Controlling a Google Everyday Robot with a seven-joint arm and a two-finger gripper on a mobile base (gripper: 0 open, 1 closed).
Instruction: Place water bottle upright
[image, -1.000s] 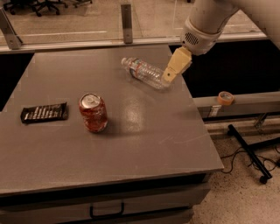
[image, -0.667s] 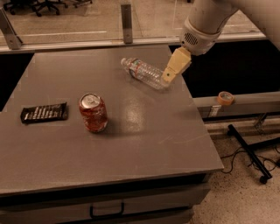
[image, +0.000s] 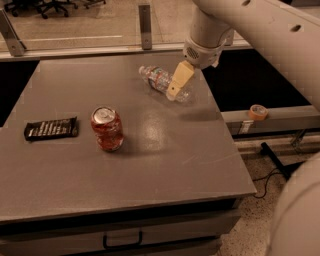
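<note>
The water bottle (image: 155, 78) lies on its side at the back right of the grey table (image: 170, 155). It is clear plastic with a red-and-dark label band, and its cap points to the back left. My gripper (image: 178, 82) hangs from the white arm (image: 207, 35) and is down over the bottle's middle to base end, covering part of it. I cannot see whether it touches the bottle.
A short red soda can (image: 107, 128) stands upright left of the table's centre. A dark flat wrapper (image: 51, 128) lies at the left edge. An orange tape roll (image: 258, 111) sits on a rail to the right, beyond the table. A glass barrier runs along the back.
My gripper has moved left and slightly down, from beside the bottle's base end to over the bottle. The bottle, can and wrapper have not moved.
</note>
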